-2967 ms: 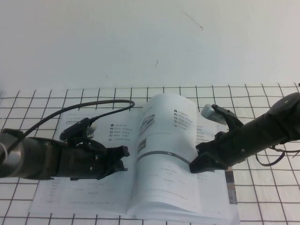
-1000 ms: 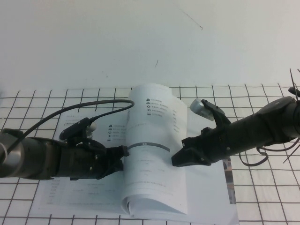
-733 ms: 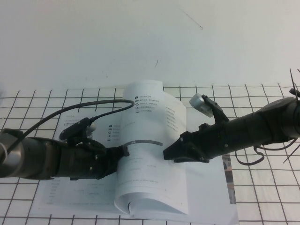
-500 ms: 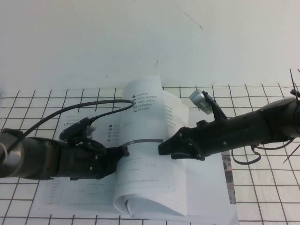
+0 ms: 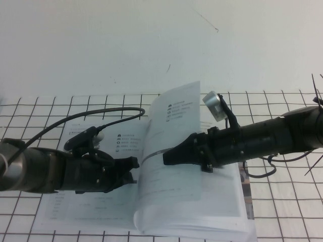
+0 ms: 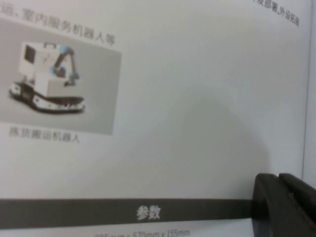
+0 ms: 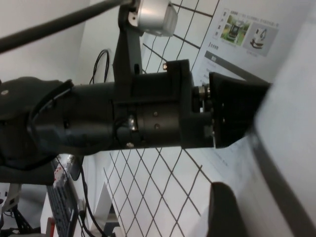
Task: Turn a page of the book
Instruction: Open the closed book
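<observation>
The book [image 5: 75, 201] lies open on the grid mat. One page [image 5: 174, 116] stands lifted above the middle of the book, showing an icon list and a grey bar. My right gripper [image 5: 167, 157] reaches in from the right and is shut on this page near its grey bar. In the right wrist view only one finger [image 7: 224, 207] shows, and the page [image 7: 296, 148] covers the other. My left gripper [image 5: 132, 169] rests shut on the left-hand page, just left of the lifted sheet. The left wrist view shows the fingers [image 6: 284, 202] against the page [image 6: 173, 98] with a white robot photo.
A black-lined grid mat [image 5: 282, 201] covers the table under the book, and a plain white surface lies beyond it. A black cable [image 5: 101, 113] loops over the left arm. The left gripper [image 7: 237, 116] also shows in the right wrist view.
My right gripper has moved left across the book with the page. The page's top has swung back towards the right. The left arm has not moved.
</observation>
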Tool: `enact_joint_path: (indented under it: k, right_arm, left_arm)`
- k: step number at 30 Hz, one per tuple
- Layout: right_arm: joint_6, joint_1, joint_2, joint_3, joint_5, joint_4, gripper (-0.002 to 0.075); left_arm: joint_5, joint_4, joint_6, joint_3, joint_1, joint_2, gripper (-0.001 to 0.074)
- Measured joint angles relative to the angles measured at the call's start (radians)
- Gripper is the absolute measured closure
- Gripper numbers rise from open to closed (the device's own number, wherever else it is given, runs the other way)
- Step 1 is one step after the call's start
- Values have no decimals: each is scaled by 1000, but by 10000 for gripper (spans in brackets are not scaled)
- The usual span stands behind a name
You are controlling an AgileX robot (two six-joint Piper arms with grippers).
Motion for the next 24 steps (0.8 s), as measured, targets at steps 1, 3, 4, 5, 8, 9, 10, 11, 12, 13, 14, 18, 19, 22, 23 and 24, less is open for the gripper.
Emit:
enact_joint_path:
  k: [1, 3, 4, 5, 8, 9, 10, 11, 12, 13, 14, 18, 19, 22, 23, 24]
  right_arm:
    - [0, 0, 0, 0, 5, 0, 342]
    - [-1, 0, -2, 0, 9, 0, 342]
    - [-1, 0, -10, 0, 9, 0, 342]
    - [-3, 0, -17, 0, 9, 0, 342]
    - [-10, 0, -53, 0, 9, 0, 342]
    - [-14, 0, -63, 0, 9, 0, 342]
    - [-14, 0, -70, 0, 9, 0, 342]
    - [-14, 0, -75, 0, 9, 0, 342]
    - [-14, 0, -79, 0, 11, 0, 342]
    - [-14, 0, -79, 0, 16, 0, 342]
    - [-14, 0, -79, 0, 24, 0, 342]
    - [-11, 0, -80, 0, 35, 0, 342]
    - [-9, 0, -80, 0, 35, 0, 342]
    - [-9, 1, -80, 0, 31, 0, 342]
    - [-9, 1, -80, 0, 31, 7, 342]
    - [-13, 2, -80, 0, 31, 19, 342]
  left_arm:
    - [0, 0, 0, 0, 0, 0, 738]
    - [0, 0, 0, 0, 0, 0, 738]
    - [0, 0, 0, 0, 0, 0, 738]
    - [0, 0, 2, 0, 0, 0, 738]
    - [0, 0, 2, 0, 0, 0, 738]
    - [0, 0, 2, 0, 0, 0, 738]
    - [0, 0, 2, 0, 0, 0, 738]
    - [0, 0, 2, 0, 0, 0, 738]
    - [0, 0, 2, 0, 0, 0, 738]
    - [0, 0, 2, 0, 0, 0, 738]
    - [0, 0, 2, 0, 0, 0, 738]
    - [0, 0, 2, 0, 0, 0, 738]
    - [0, 0, 2, 0, 0, 0, 738]
    - [0, 0, 4, 0, 0, 0, 738]
    - [2, 0, 7, 0, 0, 0, 738]
    - [4, 0, 11, 0, 0, 0, 738]
